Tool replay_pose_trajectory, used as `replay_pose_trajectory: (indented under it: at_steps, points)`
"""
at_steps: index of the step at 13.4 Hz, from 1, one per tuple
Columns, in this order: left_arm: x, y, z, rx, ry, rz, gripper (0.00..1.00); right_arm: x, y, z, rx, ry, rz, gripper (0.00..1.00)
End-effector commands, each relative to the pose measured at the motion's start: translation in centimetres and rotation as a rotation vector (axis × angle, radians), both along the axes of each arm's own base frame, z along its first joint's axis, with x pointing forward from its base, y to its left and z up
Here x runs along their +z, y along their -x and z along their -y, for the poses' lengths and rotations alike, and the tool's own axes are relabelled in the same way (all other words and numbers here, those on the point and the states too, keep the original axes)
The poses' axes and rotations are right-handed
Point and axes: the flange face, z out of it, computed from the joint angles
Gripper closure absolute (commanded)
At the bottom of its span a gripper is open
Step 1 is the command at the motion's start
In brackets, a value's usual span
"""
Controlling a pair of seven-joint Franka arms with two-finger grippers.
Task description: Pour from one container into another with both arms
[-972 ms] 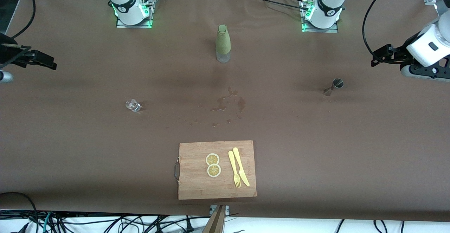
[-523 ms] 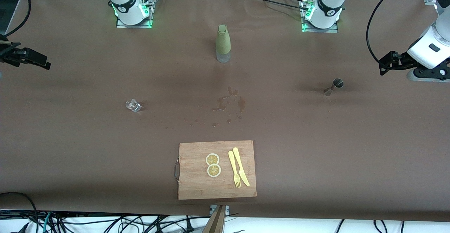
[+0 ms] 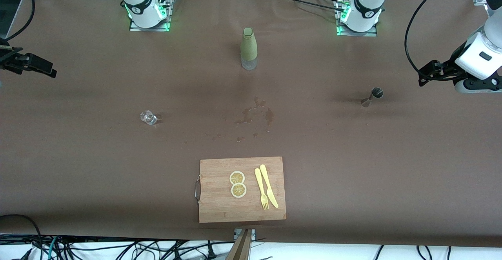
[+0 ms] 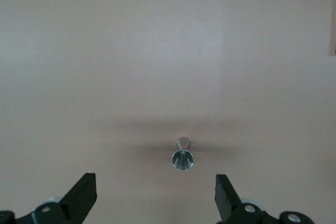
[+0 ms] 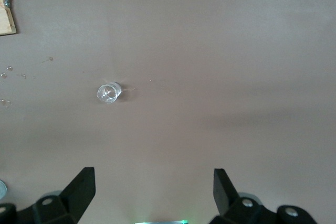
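A: Both grippers stood with fingers spread wide and empty. From the front, the left gripper [image 3: 422, 75] hung over the table's edge at the left arm's end, and the right gripper [image 3: 49, 71] hung over the edge at the right arm's end.

B: And on the table [image 3: 353, 166]?

A: A green bottle [image 3: 248, 48] stood upright between the two bases. A metal jigger [image 3: 371, 97] stood toward the left arm's end, a small glass [image 3: 148, 117] toward the right arm's end, both nearer the camera than the bottle. Wet spots [image 3: 254, 117] marked the cloth between them. Nearest the camera lay a board [image 3: 219, 205] carrying two lemon slices [image 3: 237, 184], a fork [image 3: 261, 189] and a knife [image 3: 268, 185].

B: What did the left wrist view show?

A: Its fingers [image 4: 84, 195] were parted, the jigger [image 4: 182, 156] upright on the cloth between and ahead of them, untouched, with droplets [image 4: 184, 108] near it.

B: The right wrist view?

A: Fingers [image 5: 83, 186] were likewise apart. The glass [image 5: 108, 93] stood well clear of them, a corner of the board [image 5: 6, 22] and its metal handle at the frame's edge.
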Motion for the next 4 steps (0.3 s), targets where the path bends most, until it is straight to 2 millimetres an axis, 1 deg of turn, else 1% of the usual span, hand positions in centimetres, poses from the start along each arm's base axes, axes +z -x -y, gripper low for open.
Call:
replay_pose_trajectory:
  at_steps: [1, 2, 4]
  points:
    - [0.36, -1.25, -0.24, 0.028, 0.013, 0.016, 0.00, 0.89, 0.27, 0.00, -0.020, -0.015, 0.002, 0.00]
    - [0.72, -1.65, -0.21, 0.027, 0.014, 0.016, 0.00, 0.89, 0.27, 0.00, -0.020, -0.015, 0.002, 0.00]
    - [0.94, -1.53, -0.22, 0.029, 0.013, 0.007, 0.00, 0.75, 0.29, 0.08, -0.022, -0.015, -0.001, 0.00]
